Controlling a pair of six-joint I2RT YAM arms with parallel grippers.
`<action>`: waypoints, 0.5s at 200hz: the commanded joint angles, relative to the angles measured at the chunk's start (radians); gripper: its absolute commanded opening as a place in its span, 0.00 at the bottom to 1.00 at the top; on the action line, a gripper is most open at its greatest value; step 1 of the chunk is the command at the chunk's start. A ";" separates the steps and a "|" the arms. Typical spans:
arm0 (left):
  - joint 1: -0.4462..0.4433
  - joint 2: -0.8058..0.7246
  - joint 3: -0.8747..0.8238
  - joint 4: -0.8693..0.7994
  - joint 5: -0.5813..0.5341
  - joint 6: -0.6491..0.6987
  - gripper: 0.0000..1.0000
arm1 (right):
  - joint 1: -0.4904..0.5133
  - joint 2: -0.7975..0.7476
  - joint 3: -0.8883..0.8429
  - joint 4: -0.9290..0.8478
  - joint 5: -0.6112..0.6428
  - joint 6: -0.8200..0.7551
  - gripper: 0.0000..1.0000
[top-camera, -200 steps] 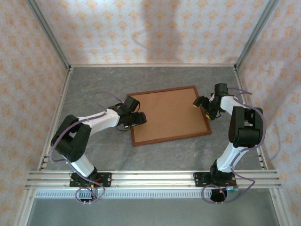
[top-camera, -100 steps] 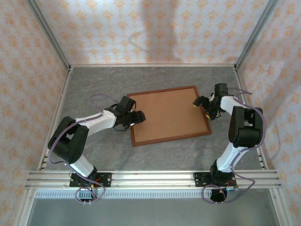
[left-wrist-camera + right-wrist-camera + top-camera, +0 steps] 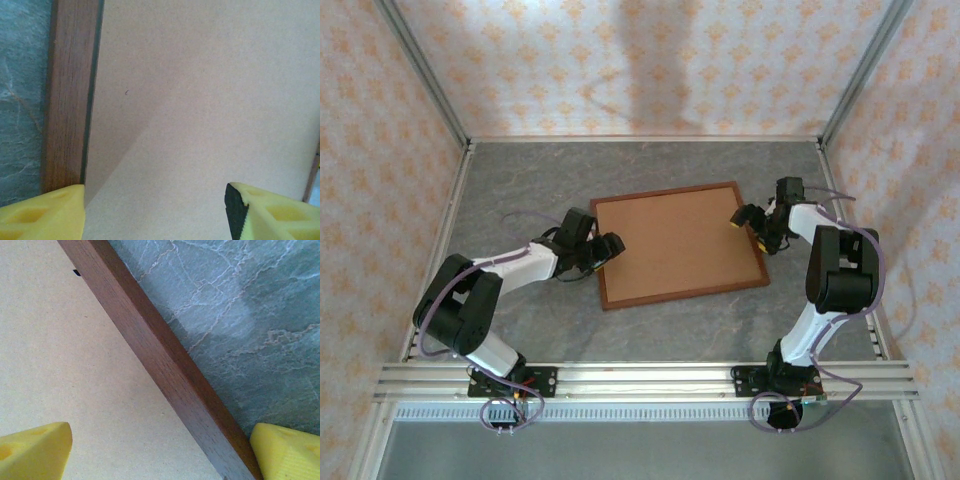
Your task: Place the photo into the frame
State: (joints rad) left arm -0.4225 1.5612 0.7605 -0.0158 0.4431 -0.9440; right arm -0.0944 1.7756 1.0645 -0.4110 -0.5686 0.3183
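Plain brown backing board (image 3: 678,243) lying flat on grey marbled table (image 3: 520,170), orange-patterned walls (image 3: 620,60), aluminium rail (image 3: 640,380) at near edge

A grey marbled tabletop (image 3: 650,170) sits inside pale orange patterned walls (image 3: 520,60) on the left, far and right sides. Silver metal rails (image 3: 650,378) run along the near edge.

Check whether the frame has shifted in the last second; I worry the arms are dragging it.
No. The frame keeps the same spot and angle against the table and its far edge.

frame (image 3: 70,100) cropped at wrist-view edges, yellow fingertips (image 3: 35,450) cut off below
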 commanded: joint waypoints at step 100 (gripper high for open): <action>-0.018 -0.118 -0.082 0.340 0.218 -0.083 0.68 | 0.027 0.030 -0.021 -0.045 -0.039 0.025 0.93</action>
State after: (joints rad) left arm -0.4103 1.4864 0.6670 0.1040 0.4728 -0.9955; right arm -0.0944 1.7756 1.0645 -0.4107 -0.5678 0.3183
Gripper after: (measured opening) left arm 0.684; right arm 0.932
